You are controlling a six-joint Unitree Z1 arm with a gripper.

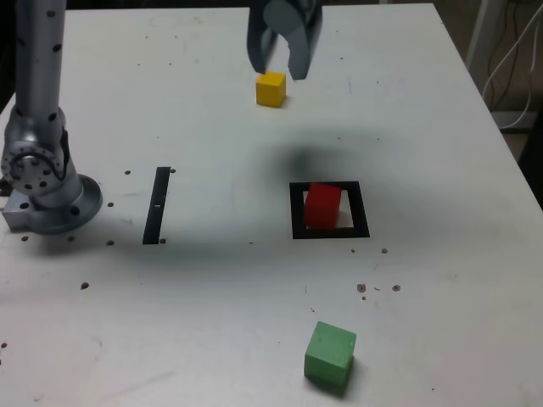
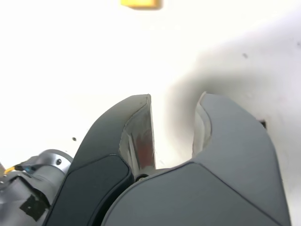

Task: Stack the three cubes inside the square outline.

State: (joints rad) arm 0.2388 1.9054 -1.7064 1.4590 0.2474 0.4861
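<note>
**Red cube in the square, my tool open high above the desk**

The red cube (image 1: 322, 205) stands alone inside the square outline (image 1: 361, 222), nothing stacked on it. It sits toward the 9 o'clock side of the pale centre, as the exterior view shows it.

Taking that outline as the middle of the dial in the exterior view, the yellow cube (image 1: 271, 89) rests on the desk (image 1: 424, 127) at about 11 o'clock, well apart from the square. The green cube (image 1: 330, 354) lies at about 6 o'clock, near the front edge, also well apart.

My tool (image 1: 278, 72) hangs high above the desk, to one side of the yellow cube, pointing down. Its jaws are spread, with a clear gap between them and nothing in it. The wrist view shows the same gap in the tool (image 2: 175, 96), with a sliver of the yellow cube (image 2: 141, 4) at the picture's edge.

At 9 o'clock from the square lies a narrow black strip (image 1: 157, 205). Beyond it stands my arm's base (image 1: 42, 186).
</note>
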